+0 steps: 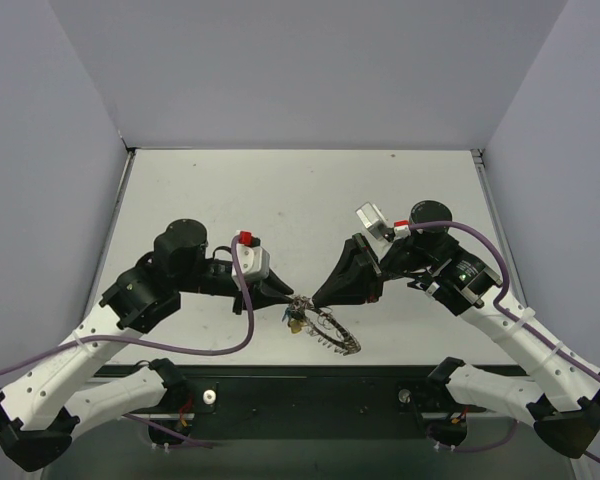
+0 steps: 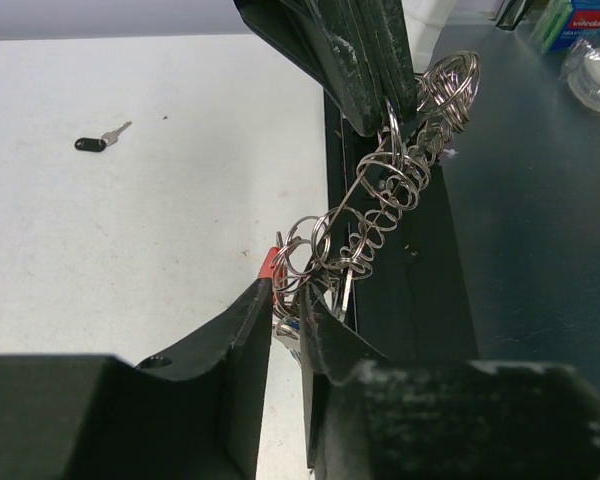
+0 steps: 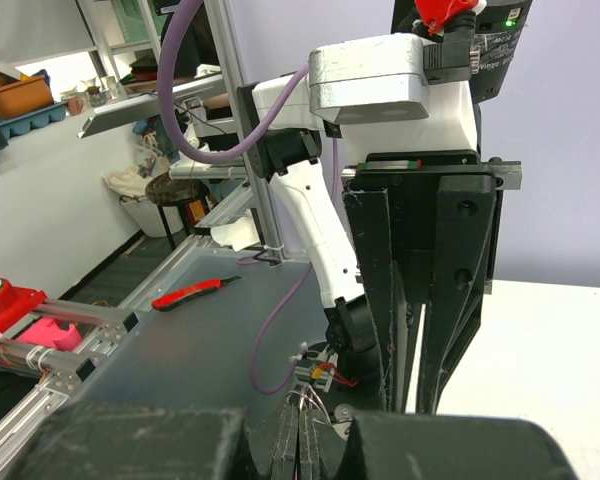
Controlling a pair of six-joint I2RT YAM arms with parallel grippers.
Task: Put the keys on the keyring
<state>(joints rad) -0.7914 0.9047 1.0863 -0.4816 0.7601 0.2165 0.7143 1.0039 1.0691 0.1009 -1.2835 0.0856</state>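
**Left wrist view, far left.** A lone dark-headed key [image 2: 101, 141] lies flat on the white desk [image 2: 130, 230], well apart from everything else.

**Left end effector** [image 2: 283, 300]. The fingers are drawn close, with only a narrow gap left. A small bunch of keys [image 2: 280, 322] and a few wire loops sit in that gap. A red key head [image 2: 268, 263] touches the tip of one finger. I cannot tell whether the bunch is clamped or merely touched.

**Keyring** [image 2: 380, 190]. It is a silvery wire ring strung with many small loops. It is held clear of the desk and slants up and to the right, from the left tips past the other arm's tips. From above it hangs between the two arms over the desk's near edge [image 1: 332, 333].

**Right end effector** [image 2: 365, 100]. The fingers are pressed together and pinch the keyring's wire close to the left tips. Its own wrist camera shows the same, with the fingers meeting and wire loops poking out from between them.

**Left wrist view, far right, off the desk.**
- A green pack [image 2: 580, 20] has a red label reading "vileda".
- Just below it is a clear plastic container [image 2: 592, 75]; its contents cannot be made out.

**Right wrist view, background at far left.**
- An orange tub [image 3: 15, 95] sits above a dark blue tray [image 3: 25, 120]; the contents of both are out of sight.
- Further right, a red-handled tool [image 3: 190, 292] lies on a clear panel.
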